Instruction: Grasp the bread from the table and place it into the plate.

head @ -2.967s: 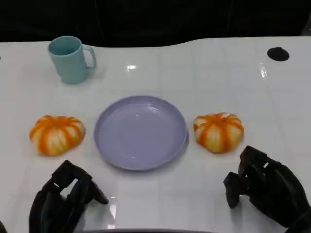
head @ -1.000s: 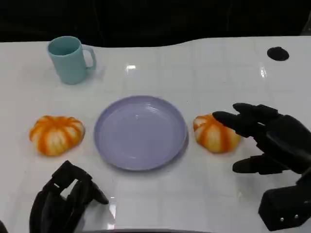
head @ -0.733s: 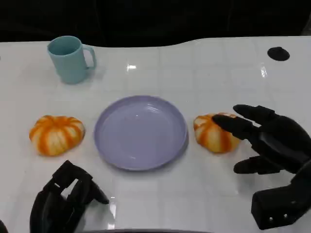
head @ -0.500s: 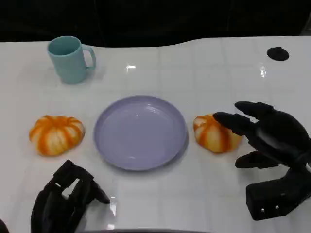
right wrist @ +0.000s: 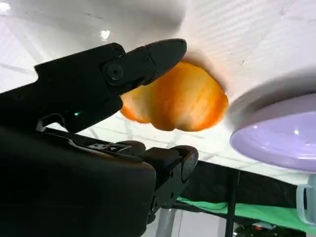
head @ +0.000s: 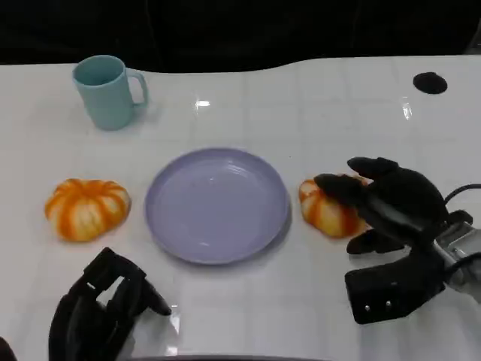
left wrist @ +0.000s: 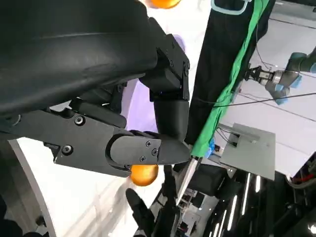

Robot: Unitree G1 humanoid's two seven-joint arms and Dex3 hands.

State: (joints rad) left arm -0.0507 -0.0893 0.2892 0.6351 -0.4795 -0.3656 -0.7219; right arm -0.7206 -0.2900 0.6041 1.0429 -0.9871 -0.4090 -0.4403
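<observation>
Now right robot hand (head: 391, 204) wide around bread (head: 328, 209) beside plate (head: 217, 204); left robot hand (head: 101, 307) curled, holding nothing.

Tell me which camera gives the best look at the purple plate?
The head view: the plate shows whole from above, lying between the two orange breads. The right wrist view catches just part of its rim beside the bread that the right hand reaches around. The left wrist view offers a lilac sliver behind the left hand.

My right hand (head: 383, 203) covers the far-right side of the bread (head: 325, 207), so I cannot tell contact. My left hand (head: 101, 308) is cut off at the table's (head: 316, 105) near edge.
</observation>
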